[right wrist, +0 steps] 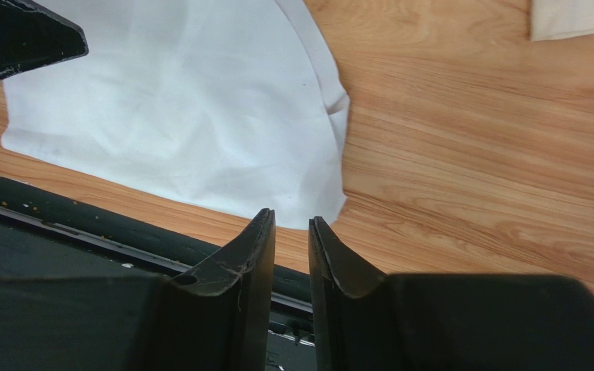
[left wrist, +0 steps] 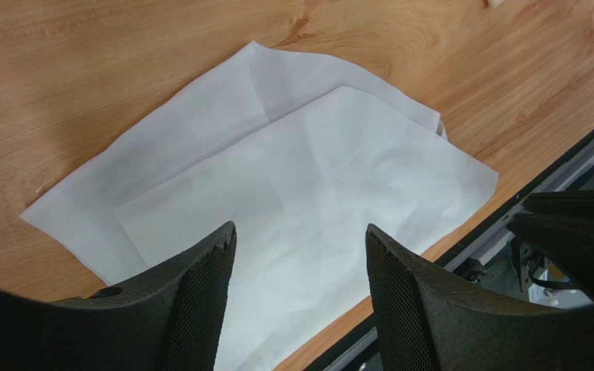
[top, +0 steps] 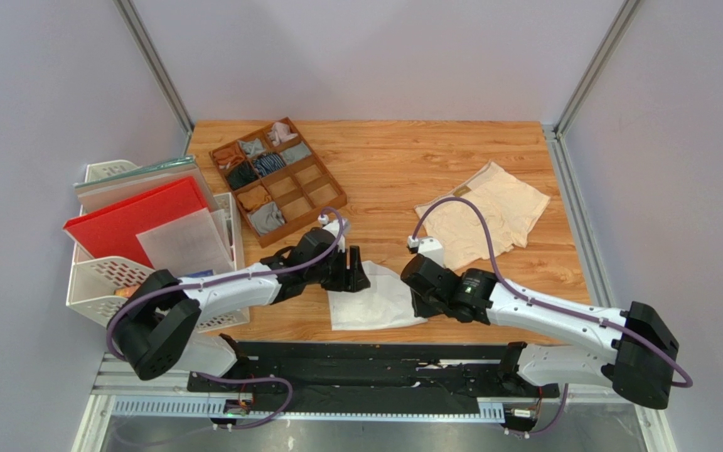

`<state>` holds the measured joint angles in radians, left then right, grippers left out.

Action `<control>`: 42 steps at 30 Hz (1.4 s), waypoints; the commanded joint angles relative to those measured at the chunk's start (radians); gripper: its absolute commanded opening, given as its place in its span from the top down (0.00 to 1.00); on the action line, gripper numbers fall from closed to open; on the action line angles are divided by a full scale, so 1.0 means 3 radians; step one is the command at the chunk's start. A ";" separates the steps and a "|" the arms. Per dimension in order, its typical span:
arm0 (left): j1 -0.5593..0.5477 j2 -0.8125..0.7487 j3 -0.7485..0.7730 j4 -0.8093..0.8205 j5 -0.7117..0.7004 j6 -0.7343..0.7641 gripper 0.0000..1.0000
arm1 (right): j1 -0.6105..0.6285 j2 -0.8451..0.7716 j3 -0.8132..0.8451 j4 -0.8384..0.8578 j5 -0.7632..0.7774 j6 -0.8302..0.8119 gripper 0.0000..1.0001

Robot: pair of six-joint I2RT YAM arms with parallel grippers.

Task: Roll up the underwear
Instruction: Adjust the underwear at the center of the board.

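The white underwear (top: 375, 299) lies flat and folded near the table's front edge, also seen in the left wrist view (left wrist: 315, 193) and the right wrist view (right wrist: 176, 108). My left gripper (top: 361, 270) hovers open over its far edge, fingers (left wrist: 199, 294) spread with nothing between them. My right gripper (top: 417, 299) sits at the cloth's near right corner, its jaws almost together with only a thin slit and no cloth in it (right wrist: 291, 219). The cream-beige underwear (top: 483, 215) lies spread out at the back right, and a corner of it shows in the right wrist view (right wrist: 579, 19).
A wooden compartment tray (top: 280, 179) holding small rolled garments stands at the back left. A white file rack (top: 101, 282) with a red folder (top: 134, 221) sits off the table's left side. A black rail (top: 375, 358) runs along the front edge.
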<state>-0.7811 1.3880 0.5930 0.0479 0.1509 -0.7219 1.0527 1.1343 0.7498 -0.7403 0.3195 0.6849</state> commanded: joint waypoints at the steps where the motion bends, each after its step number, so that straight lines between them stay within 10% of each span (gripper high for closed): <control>1: 0.0006 -0.0280 0.0212 -0.0302 -0.0175 0.0172 0.32 | 0.0019 0.0120 -0.0086 0.0611 -0.0206 0.0089 0.75; 42: 0.0144 0.0323 0.0217 -0.0026 -0.0534 0.1200 0.58 | -0.0022 0.0744 -0.0393 0.1102 -0.0324 0.0233 0.78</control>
<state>-0.7395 1.4792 0.6315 0.0334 -0.0093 -0.3820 1.0504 1.3403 0.6262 -0.4427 0.2249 0.7444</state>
